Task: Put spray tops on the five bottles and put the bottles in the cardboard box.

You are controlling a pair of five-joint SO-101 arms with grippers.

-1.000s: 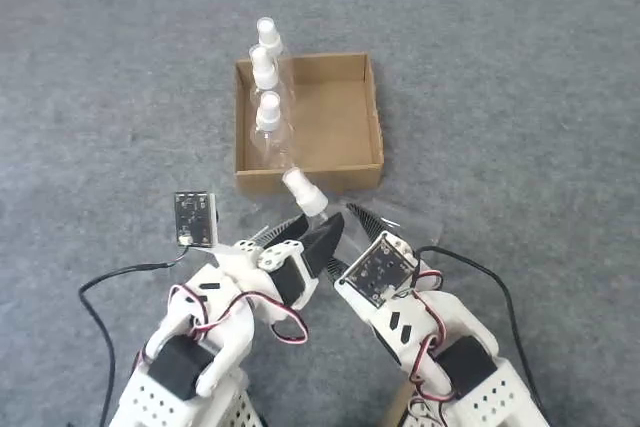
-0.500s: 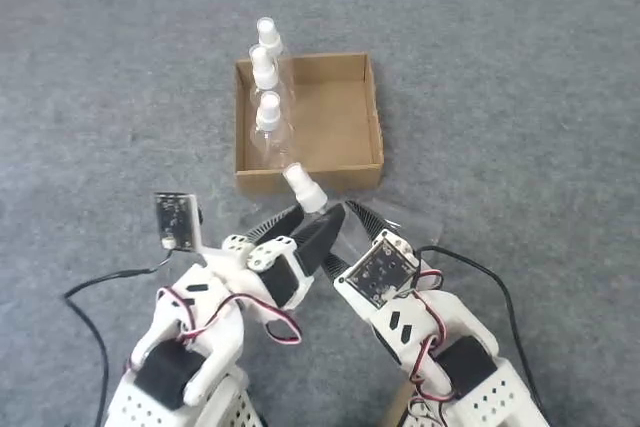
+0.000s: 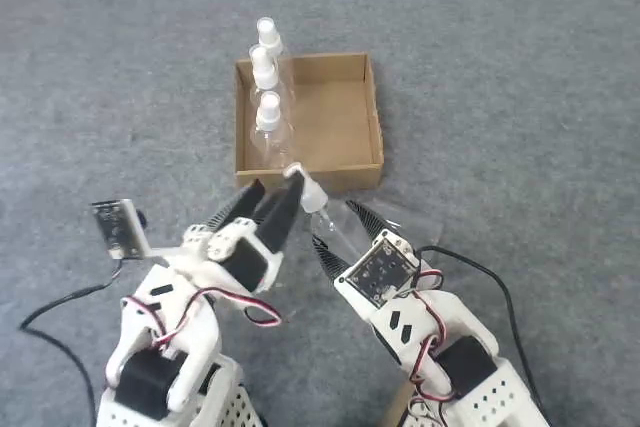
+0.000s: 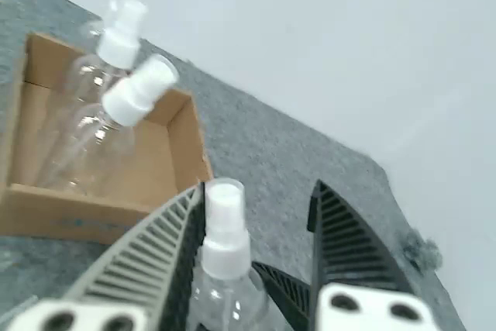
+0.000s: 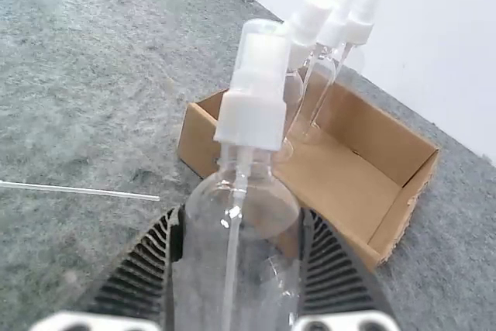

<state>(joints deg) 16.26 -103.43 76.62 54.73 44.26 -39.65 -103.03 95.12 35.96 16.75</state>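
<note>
Holding the clear bottle [image 3: 326, 219] by its body, the right gripper [image 3: 338, 230] is clamped on it, the spray top [image 3: 305, 190] seated and the long axis leaning toward the cardboard box [image 3: 376, 117] just ahead. The left gripper [image 3: 268, 197] stands partly open close beside the spray top, gripping nothing. Three capped bottles [image 3: 266, 112] line the box wall on the left arm's side. The free floor beside them probably suits a short forward carry by the right arm.

Tilted bottle [image 5: 240, 226] (white spray top [image 5: 256, 83] on) before cardboard box [image 3: 345, 175], three bottles [image 3: 268, 119] upright inside
</note>
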